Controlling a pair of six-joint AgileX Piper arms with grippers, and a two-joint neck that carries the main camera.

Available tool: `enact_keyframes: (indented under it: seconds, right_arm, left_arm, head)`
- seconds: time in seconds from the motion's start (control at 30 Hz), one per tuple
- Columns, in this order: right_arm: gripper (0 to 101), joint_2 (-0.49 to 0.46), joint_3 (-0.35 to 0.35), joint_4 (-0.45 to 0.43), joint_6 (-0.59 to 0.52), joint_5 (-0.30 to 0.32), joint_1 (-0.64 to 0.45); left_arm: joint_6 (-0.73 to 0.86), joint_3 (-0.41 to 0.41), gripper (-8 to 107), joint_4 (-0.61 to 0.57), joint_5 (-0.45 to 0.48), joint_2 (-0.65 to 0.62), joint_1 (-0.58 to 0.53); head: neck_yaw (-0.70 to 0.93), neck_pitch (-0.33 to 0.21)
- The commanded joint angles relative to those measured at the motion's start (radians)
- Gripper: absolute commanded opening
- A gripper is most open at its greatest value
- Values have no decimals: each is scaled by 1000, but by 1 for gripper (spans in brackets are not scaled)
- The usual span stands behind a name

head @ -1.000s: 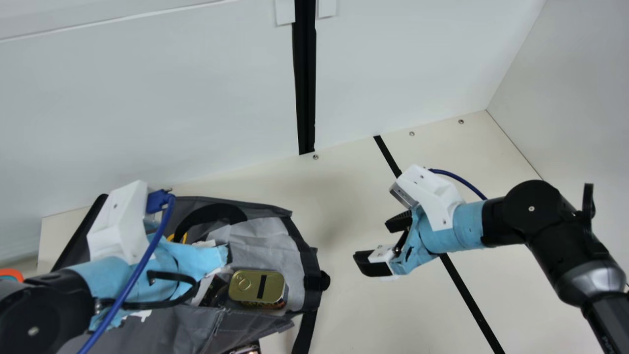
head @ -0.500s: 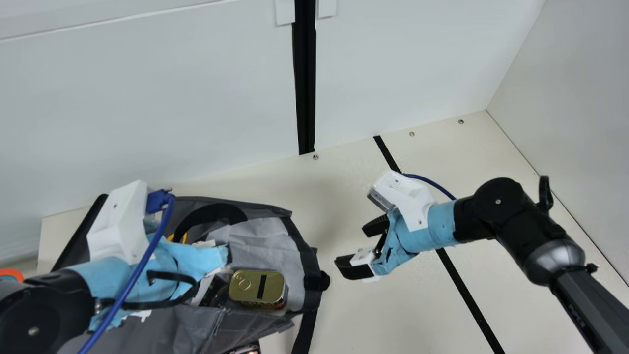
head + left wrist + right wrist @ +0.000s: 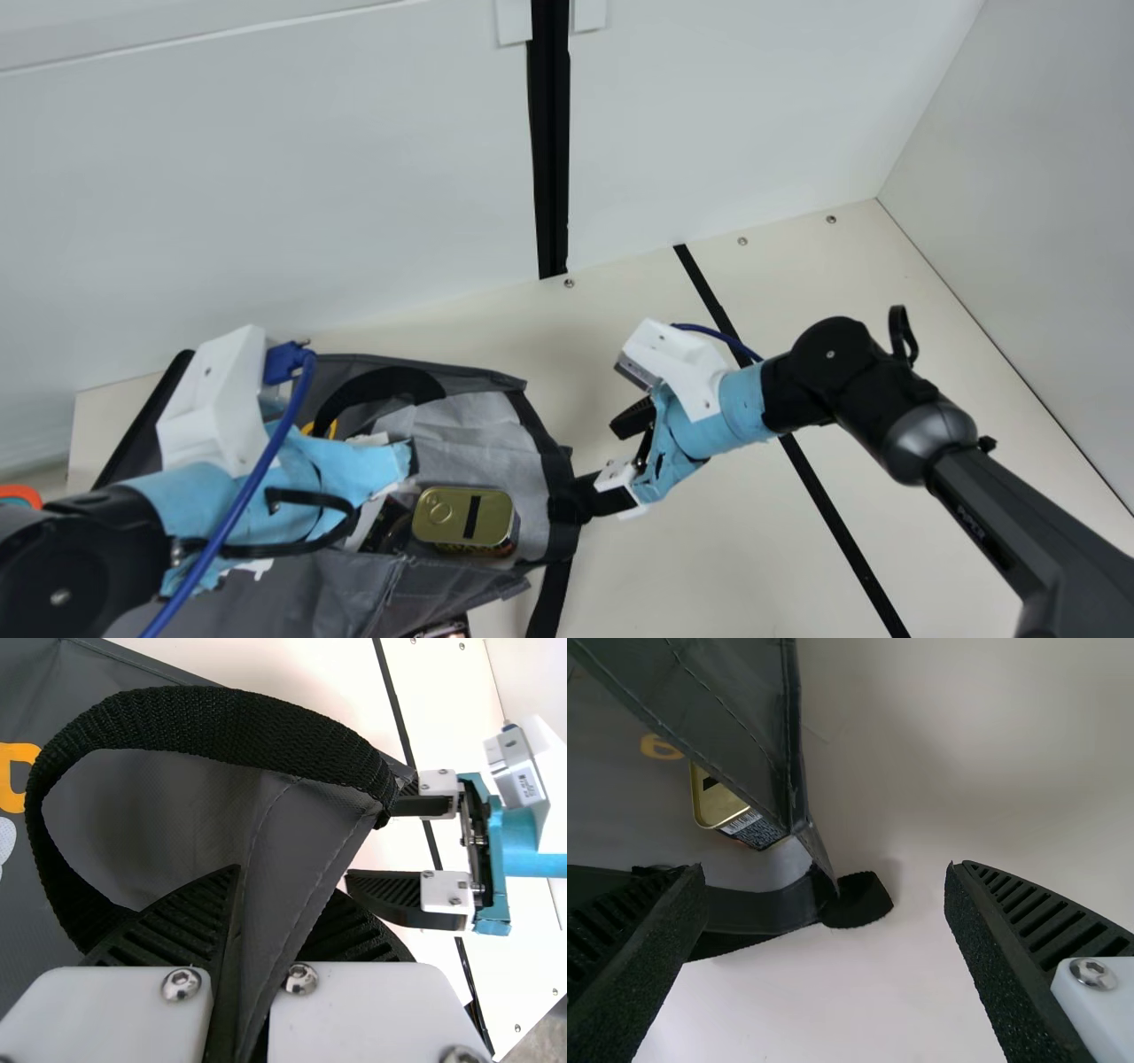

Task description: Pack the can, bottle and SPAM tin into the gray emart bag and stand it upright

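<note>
I find the gray emart bag (image 3: pixel 319 589) lying on its side on the surface (image 3: pixel 753 549), toward the far left corner. The SPAM tin (image 3: pixel 465 518) sits inside the bag's mouth, its gold end exposed, beside a dark item (image 3: pixel 386 527) I cannot identify. My left pincer (image 3: pixel 381 470) is clenched on the fabric at the bag's rim. My right pincer (image 3: pixel 598 459) is released, fingers (image 3: pixel 1028 930) spread astride a black strap end (image 3: pixel 864 901); whether it touches, I cannot tell.
</note>
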Motion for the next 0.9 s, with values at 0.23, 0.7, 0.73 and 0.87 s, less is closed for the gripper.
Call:
enact_keyframes:
  seconds: [0.23,0.7,0.73,0.87]
  right_arm:
    - [95,73,-29,13,-36,-19,52]
    - [95,193,-91,44,-65,-52,126]
    - [95,200,-95,46,-67,-54,131]
    - [95,228,-110,56,-73,-60,147]
  left_arm:
    - [0,0,-8,0,0,0,0]
    - [0,0,-8,0,0,0,0]
    - [0,0,-8,0,0,0,0]
    - [0,0,-8,0,0,0,0]
  head:
    - [-1,-23]
    - [-1,-23]
    - [-1,-23]
    - [-1,-23]
